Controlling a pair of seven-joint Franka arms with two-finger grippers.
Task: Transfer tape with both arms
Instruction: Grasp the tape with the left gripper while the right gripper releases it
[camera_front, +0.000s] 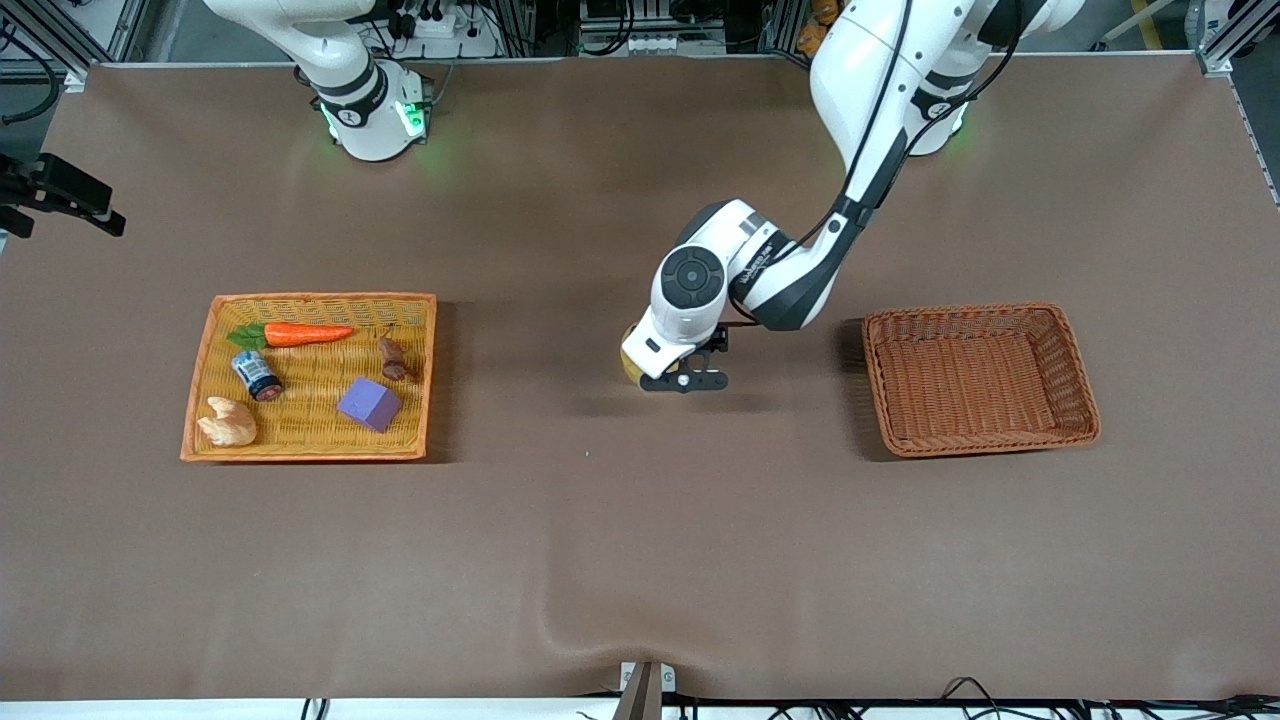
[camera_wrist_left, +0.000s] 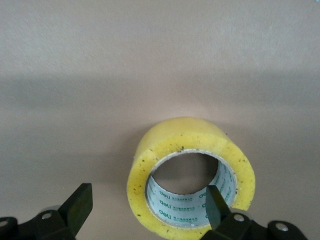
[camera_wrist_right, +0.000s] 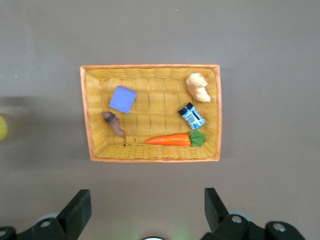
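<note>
Overall, the brown table (camera_front: 560, 540) has broad bare cloth along the camera-side edge and between the two baskets; a ripple shows in the cloth near the middle of that edge. The yellow tray (camera_front: 196, 400) sits toward the right arm's end and the brown basket (camera_front: 980, 440) toward the left arm's end, well apart, each clear of the table's edges.

Tray contents: carrot (camera_front: 305, 333), small can (camera_front: 257, 374), purple cube (camera_front: 369, 404), a pale bun-like piece (camera_front: 229, 422) and a small brown item (camera_front: 392, 359), all lying separate. The brown basket holds nothing visible.

The tape (camera_wrist_left: 190, 175) rests on the cloth near the table's middle, between tray and basket, about midway. It lies flat, hole facing the left wrist camera: translucent yellow with dark specks on the edge face, and a grey-white core with green print.

The left gripper (camera_front: 684, 380) is low at the tape, jaws wide, one fingertip (camera_wrist_left: 216, 204) in front of the core's opening and the other clear outside the roll; no grip is evident.

The right gripper (camera_wrist_right: 145, 212) waits high above the table, jaws wide, nothing between them, with the tray in its wrist view
</note>
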